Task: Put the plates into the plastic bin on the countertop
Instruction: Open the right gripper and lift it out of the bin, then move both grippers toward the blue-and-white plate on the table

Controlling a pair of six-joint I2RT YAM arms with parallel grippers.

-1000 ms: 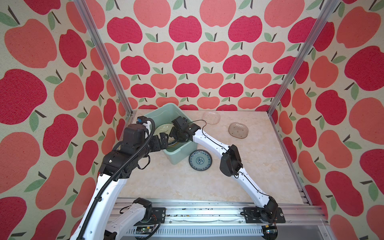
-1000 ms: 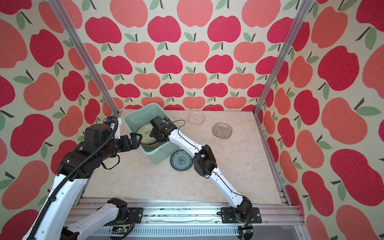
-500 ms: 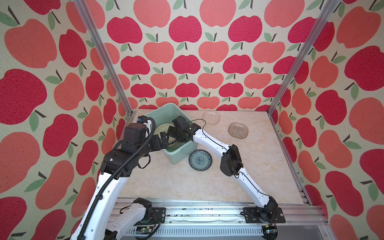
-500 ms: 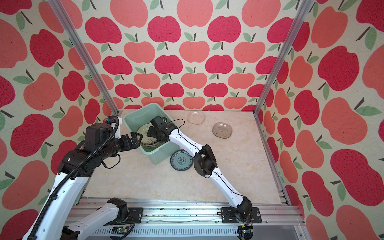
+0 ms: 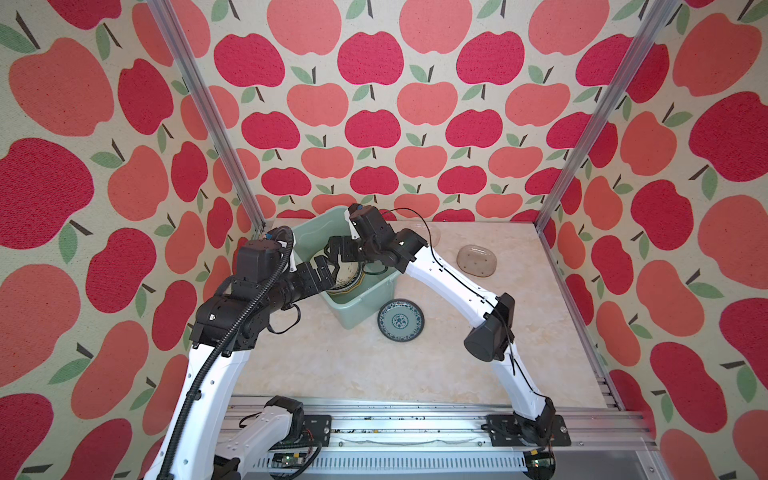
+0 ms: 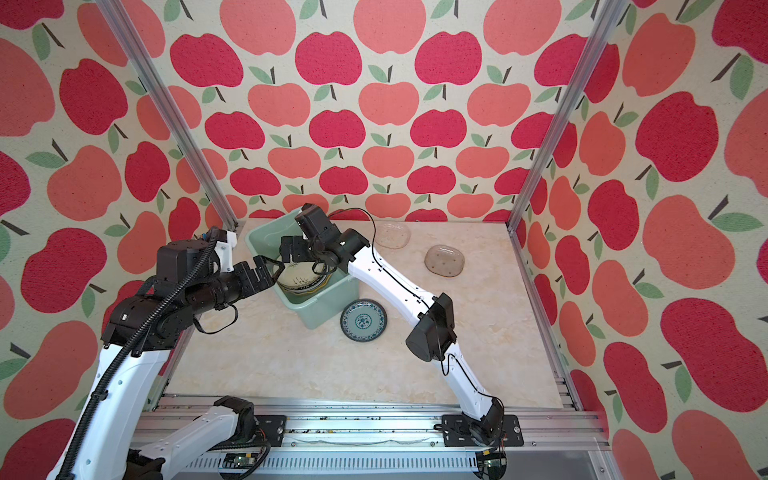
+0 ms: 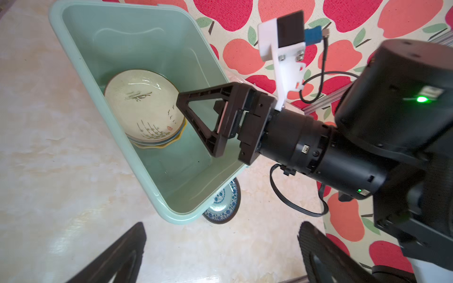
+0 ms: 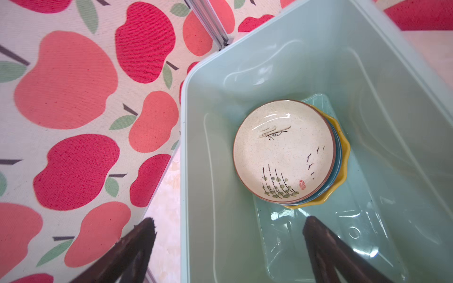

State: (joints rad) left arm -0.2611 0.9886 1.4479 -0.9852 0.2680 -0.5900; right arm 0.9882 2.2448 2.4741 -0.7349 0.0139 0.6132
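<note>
Inside the plastic bin [image 8: 196,147] at the countertop's [image 5: 374,365] far left, the right gripper [image 5: 337,249] has just spread its jaws, leaving the cream plate [image 8: 284,152] atop the stack [image 8: 343,156], while the left gripper [image 5: 324,272], also spread, holds nothing and the teal plate [image 5: 400,321] waits outside.

Mint bin [image 7: 171,186] mid-frame, cream painted plate [image 7: 142,107] stacked on others inside, yellow plate [image 7: 153,147] peeking out underneath. Right gripper [image 7: 182,104] hovers over it; blue patterned plate [image 7: 223,208] on the countertop [image 7: 49,147] just outside.
</note>
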